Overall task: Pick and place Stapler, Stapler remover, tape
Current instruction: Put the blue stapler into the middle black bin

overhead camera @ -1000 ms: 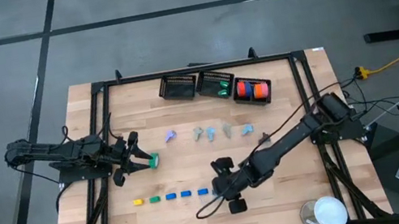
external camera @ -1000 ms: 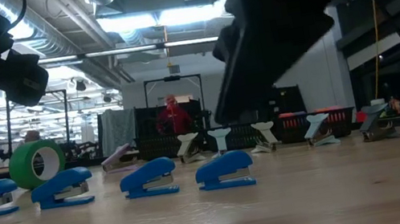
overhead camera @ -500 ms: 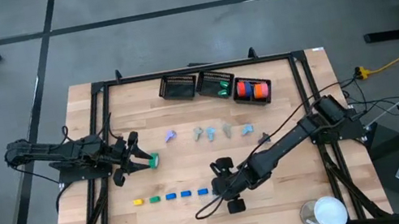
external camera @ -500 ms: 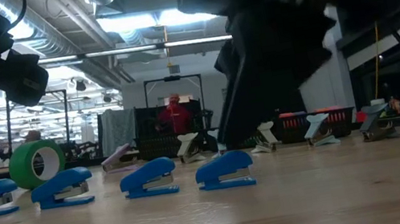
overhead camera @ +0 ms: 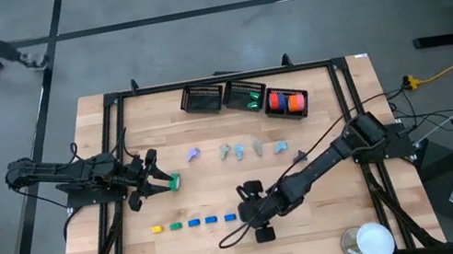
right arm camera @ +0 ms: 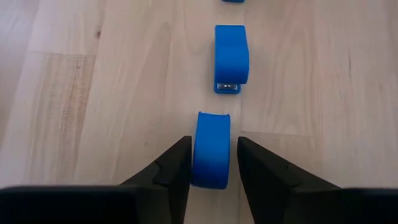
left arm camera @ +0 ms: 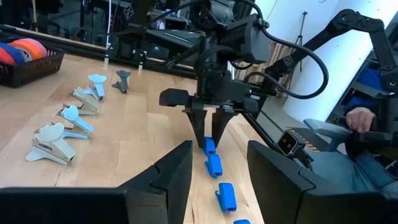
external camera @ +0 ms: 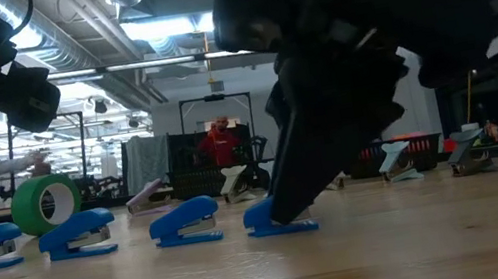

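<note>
The right gripper (right arm camera: 211,163) is low over the worktop (overhead camera: 336,220), its jaws straddling the end blue stapler (right arm camera: 211,148) of a short row. The jaws stand narrowly apart, one finger on each side of the stapler's body; whether the pads already touch its sides cannot be told. The next stapler (right arm camera: 231,57) lies just beyond, in line with it. In the high view the row (overhead camera: 192,223) runs along the front of the worktop, a yellow piece at its far end, then green, then blue.

The left gripper (overhead camera: 159,185) waits near the left edge, jaws open and empty above the surface, a green tape roll (overhead camera: 174,183) standing on the worktop nearby. Pastel staple removers (overhead camera: 240,151) sit in a loose line mid-worktop, and three black baskets (overhead camera: 244,96) stand at the back; the right-hand one holds orange and red rolls, the middle one something green.

The step in hand looks like the pick of the end stapler. What comes next is probably a firm squeeze across its narrow body, a straight lift so the neighbour is not nudged, then a carry to a basket. The stapler's rounded top could slip if the grip sits too high.
</note>
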Available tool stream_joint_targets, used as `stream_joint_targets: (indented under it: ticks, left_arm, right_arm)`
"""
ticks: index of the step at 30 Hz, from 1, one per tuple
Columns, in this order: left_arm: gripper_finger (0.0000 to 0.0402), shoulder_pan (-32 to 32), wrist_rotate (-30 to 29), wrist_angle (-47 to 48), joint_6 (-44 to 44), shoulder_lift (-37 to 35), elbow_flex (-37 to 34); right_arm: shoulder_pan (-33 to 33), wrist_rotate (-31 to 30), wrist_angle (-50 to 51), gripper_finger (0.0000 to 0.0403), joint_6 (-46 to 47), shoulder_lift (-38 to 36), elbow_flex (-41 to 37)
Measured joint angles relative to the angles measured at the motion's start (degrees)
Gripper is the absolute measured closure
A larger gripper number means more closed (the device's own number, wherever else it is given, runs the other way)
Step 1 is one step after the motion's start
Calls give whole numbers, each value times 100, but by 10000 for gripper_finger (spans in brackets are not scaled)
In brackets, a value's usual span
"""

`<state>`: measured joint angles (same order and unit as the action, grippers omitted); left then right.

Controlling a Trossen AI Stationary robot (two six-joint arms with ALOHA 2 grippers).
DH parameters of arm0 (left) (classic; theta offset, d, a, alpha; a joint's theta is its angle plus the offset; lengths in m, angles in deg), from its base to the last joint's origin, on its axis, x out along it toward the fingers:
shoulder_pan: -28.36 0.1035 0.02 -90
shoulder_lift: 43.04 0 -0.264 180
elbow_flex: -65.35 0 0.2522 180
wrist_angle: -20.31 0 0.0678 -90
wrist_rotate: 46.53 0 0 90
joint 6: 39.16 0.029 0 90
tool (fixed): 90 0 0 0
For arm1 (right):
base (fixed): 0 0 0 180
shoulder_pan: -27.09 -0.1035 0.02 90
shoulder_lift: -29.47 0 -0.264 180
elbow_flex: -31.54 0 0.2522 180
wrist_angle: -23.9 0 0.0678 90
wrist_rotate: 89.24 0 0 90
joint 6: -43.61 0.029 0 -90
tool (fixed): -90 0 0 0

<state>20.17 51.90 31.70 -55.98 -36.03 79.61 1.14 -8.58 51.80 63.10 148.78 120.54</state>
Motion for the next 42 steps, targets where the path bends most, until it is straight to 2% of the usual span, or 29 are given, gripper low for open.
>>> stream_joint_targets:
  ticks: [6, 13, 17, 21, 25, 36, 42]
  left_arm:
    - [251, -2, 0, 0, 0, 0, 2]
    - [251, -1, 1, 0, 0, -2, 1]
    - [251, 0, 2, 0, 0, -2, 0]
    - [251, -2, 2, 0, 0, -1, 1]
    - [251, 0, 2, 0, 0, -1, 2]
    - [251, 0, 0, 0, 0, 0, 1]
    - [251, -1, 0, 1, 0, -1, 0]
  right_arm:
    - [103, 253, 179, 330, -30, 4, 198]
    - [236, 358, 781, 330, -366, 4, 735]
    - [423, 358, 1164, 313, -642, 3, 1069]
    - [637, 475, 1238, 316, -943, -141, 1266]
    - [848, 492, 1349, 327, -1260, -331, 1298]
    - [1570, 490, 1616, 317, -1847, -798, 1298]
    - [2079, 486, 1848, 326, -1869, -1062, 1233]
